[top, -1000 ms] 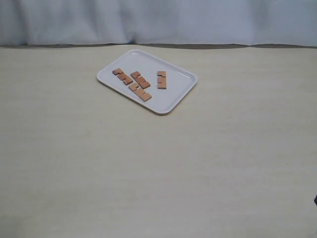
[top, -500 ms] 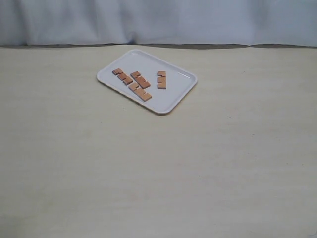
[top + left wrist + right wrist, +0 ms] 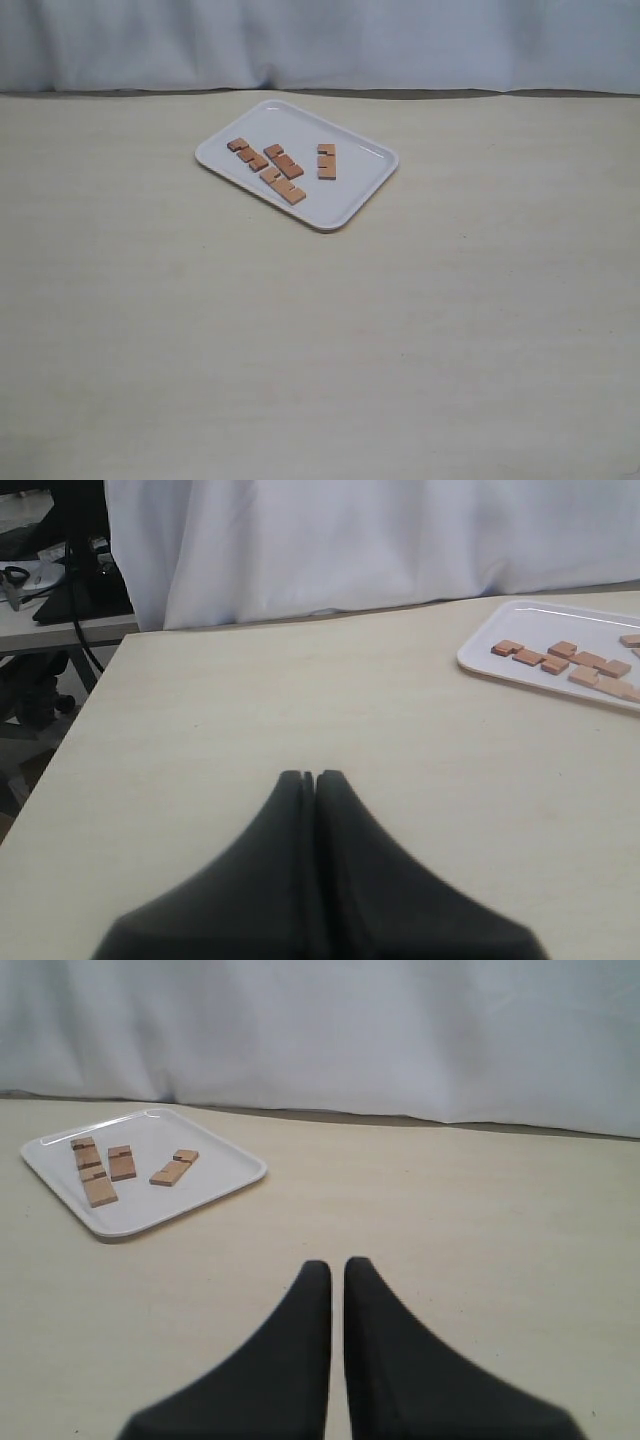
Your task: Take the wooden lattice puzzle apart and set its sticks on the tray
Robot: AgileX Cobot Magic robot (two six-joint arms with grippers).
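Closest to me, the left gripper (image 3: 308,777) has its 2 black fingers pressed together with nothing between them, above the bare table (image 3: 320,350). The right gripper (image 3: 337,1265) is likewise closed and empty, with only a hairline slit between its fingers. The tray lies ahead of both. Nothing stands on the pale wood-grain surface between them and it, so I read that stretch as open room.

Farther out sits the tray (image 3: 300,125), in the far half of the table and a little left of the middle in the exterior view. It is turned at an angle, with 1 rounded corner toward the camera. Its far corner lies near the table's back edge without reaching it. On it I count 4 sticks (image 3: 284,161), all lying flat and none interlocked. 1 lies toward the tray's left corner and 1 lies apart on the right. The other 2 are just beside each other around the middle, and I cannot tell whether they touch. Each keeps off the rim.

In the left wrist view the table's side edge shows, with dark gear and cables (image 3: 70,570) beyond it. At the back, a white curtain (image 3: 320,40) hangs along the whole far edge
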